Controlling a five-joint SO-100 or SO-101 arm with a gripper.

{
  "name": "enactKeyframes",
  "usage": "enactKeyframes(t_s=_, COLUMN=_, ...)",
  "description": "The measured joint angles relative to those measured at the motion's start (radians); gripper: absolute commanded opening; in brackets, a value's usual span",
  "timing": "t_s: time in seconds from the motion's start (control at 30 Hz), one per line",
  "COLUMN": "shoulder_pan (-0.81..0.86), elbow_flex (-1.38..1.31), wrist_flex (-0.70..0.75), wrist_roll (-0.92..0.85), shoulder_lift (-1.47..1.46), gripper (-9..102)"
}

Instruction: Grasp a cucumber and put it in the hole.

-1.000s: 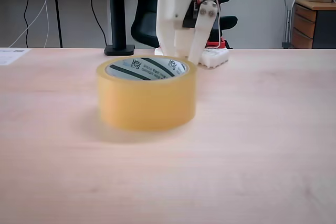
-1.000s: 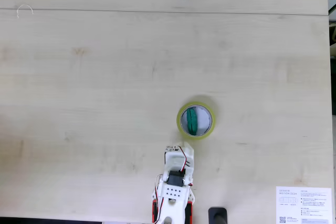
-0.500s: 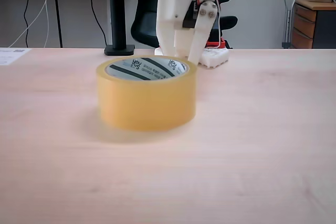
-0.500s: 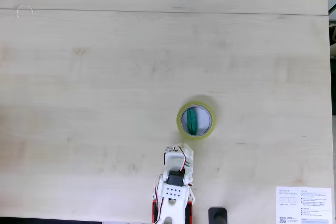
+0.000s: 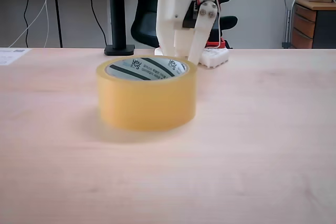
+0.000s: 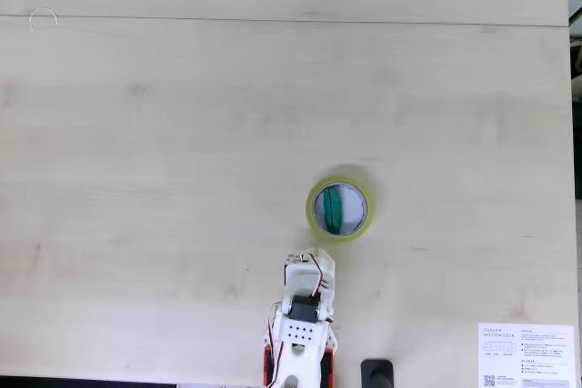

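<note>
Cucumber (image 6: pixel 333 209): lies inside the hole (image 6: pixel 349 210) of the tape roll (image 5: pixel 146 103), lower centre-right of the overhead fixed view.
Claw (image 6: pixel 316 261): beside the roll, holding nothing; fingers appear together.
Progress: placement looks done; nothing left but retreat.

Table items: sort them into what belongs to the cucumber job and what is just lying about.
Belongs to the job:
- cucumber, lying inside the hole
- hole of the tape roll
- pincer, beside the roll, holding nothing

Just lying about:
- printed sheet at the table corner
- black pole base
- office chair behind the table
</note>
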Motion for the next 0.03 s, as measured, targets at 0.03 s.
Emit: enactKeyframes(t_s=0.03, shoulder_pan=0.0, elbow_flex=0.0, wrist_flex=0.0, wrist_roll=0.0, shoulder_lift=0.0, gripper=0)
